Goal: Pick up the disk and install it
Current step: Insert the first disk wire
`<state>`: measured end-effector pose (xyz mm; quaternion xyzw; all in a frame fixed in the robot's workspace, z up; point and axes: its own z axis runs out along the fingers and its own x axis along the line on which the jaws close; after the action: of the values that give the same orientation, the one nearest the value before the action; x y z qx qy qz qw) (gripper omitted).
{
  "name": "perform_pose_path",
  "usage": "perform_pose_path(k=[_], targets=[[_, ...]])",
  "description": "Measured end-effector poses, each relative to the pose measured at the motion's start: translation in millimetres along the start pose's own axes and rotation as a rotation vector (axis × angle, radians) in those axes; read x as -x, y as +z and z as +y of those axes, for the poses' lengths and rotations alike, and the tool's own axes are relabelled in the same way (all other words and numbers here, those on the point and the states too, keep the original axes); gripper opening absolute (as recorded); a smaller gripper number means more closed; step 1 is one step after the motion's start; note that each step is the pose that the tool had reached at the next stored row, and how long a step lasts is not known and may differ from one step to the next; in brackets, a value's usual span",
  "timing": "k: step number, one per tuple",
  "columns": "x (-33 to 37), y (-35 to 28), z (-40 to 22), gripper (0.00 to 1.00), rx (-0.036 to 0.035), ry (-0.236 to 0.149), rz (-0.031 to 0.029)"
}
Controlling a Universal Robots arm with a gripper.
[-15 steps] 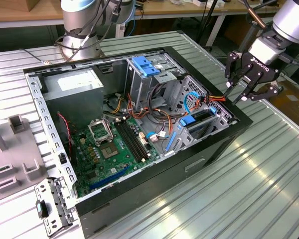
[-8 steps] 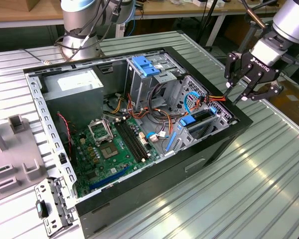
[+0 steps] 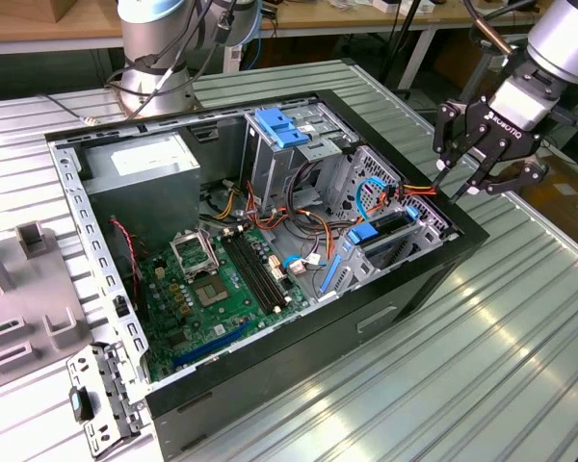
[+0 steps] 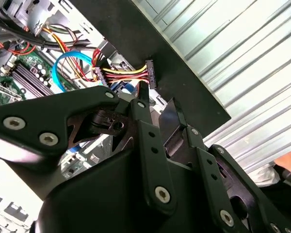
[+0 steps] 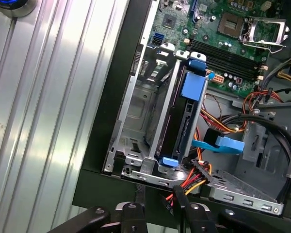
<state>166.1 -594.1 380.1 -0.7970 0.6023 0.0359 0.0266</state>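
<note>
The disk (image 5: 185,124) stands on edge in the drive cage at the open computer case's corner, dark side showing between blue carrier rails; in the exterior view it is the blue-tabbed block (image 3: 380,231). My gripper (image 3: 459,191) hangs just outside the case's black rim, above that corner. In both wrist views the fingers are drawn close, with nothing clamped between them (image 4: 157,99) (image 5: 157,196). A black power connector (image 4: 149,73) on red, yellow and orange wires lies just past the fingertips (image 4: 141,92). The cage slot (image 5: 140,111) beside the disk holds nothing.
The case (image 3: 366,318) lies open on a ribbed metal table (image 3: 491,375). Inside are the green motherboard (image 3: 222,279), a grey box with a white sticker (image 3: 144,159), and a bare blue bracket (image 3: 279,125) on the upper cage. A loose metal bracket (image 3: 101,395) lies at the exterior view's left.
</note>
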Motion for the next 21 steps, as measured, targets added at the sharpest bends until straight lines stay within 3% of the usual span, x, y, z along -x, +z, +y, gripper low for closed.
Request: perform_pose_path(k=[7,16,21], targets=[[-0.1,0.0,-0.5,0.36,0.0134,-0.149,0.0000],[-0.3,0.1,-1.1,0.36,0.0217,-0.242,0.0000],[-0.4,0.1,-1.2,0.36,0.0282,-0.315,0.0001]])
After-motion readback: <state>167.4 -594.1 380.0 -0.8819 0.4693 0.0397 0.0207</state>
